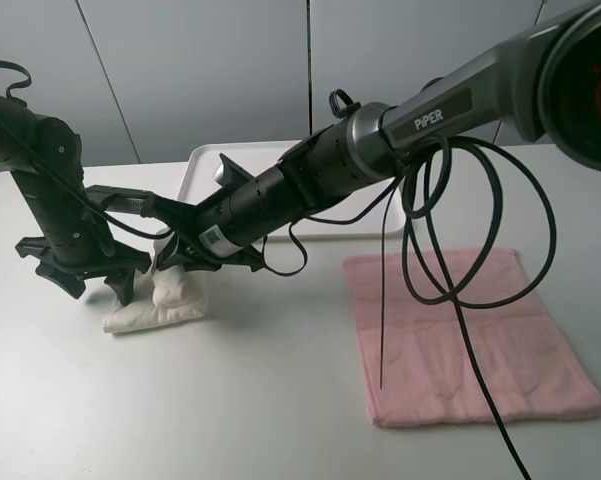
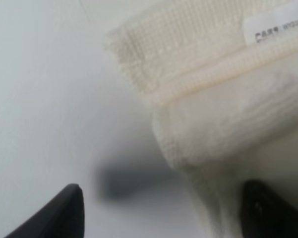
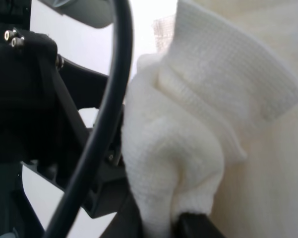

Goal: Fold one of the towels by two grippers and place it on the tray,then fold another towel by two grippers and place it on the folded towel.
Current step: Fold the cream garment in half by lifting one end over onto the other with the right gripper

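Cream towel [image 1: 165, 303] is folded into a small flat pad on the table [image 1: 280, 410]. It sits in front of the tray [image 1: 202, 172] at the tray's left end, off the tray, w/ a strip of bare table between. One part of the cloth rises up to the R tool.

Right gripper [image 1: 185, 255] lies across in front of the tray's left half. Its jaws are pinched narrow on a fold of the cream towel (right wrist view: cloth humps right over a black fingertip [image 3: 194, 226]).

Left gripper [image 1: 92, 283] is further out past the tray's left end and nearer the front. Jaws are spread wide, holding nothing. In the left wrist view its two black fingers [image 2: 64, 213] stand well apart. The towel's hem, w/ a small printed label [image 2: 275, 29], is close to one of them. Can't tell if cloth and finger touch.

Pink towel [image 1: 470, 345] lies flat and spread out in front of the tray's right end, well apart from it. The R arm's black cables [image 1: 410, 215] loop above the pink towel.
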`<state>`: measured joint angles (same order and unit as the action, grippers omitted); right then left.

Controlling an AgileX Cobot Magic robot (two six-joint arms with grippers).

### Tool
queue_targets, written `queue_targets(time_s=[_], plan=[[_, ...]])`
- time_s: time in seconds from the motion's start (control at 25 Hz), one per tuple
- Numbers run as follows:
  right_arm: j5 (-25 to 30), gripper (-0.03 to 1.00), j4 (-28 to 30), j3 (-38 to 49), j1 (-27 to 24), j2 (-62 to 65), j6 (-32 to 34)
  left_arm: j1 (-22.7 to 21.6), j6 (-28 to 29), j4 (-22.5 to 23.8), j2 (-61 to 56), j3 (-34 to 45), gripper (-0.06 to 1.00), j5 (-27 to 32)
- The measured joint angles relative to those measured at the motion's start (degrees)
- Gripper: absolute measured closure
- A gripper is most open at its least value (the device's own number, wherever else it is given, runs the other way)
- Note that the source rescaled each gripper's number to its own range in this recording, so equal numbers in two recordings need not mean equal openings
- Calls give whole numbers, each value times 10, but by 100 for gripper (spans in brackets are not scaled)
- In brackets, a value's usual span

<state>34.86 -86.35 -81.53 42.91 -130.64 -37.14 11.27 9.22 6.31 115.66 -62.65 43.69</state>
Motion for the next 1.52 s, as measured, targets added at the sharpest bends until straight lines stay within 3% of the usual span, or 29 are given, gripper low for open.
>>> queue_targets(time_s=[0.24,0.44,0.8,1.52], plan=[[-6,88,0,0,3,0,-2,0,-3,-6,0,0,10,0],[-8,88,0,0,6,0,-2,-1,-26,-36,2,0,10,-2],[-38,88,0,0,16,0,-3,-2,-32,-40,3,0,10,-2],[-41,88,0,0,17,0,-5,-2,-59,-53,-34,-17,10,27]])
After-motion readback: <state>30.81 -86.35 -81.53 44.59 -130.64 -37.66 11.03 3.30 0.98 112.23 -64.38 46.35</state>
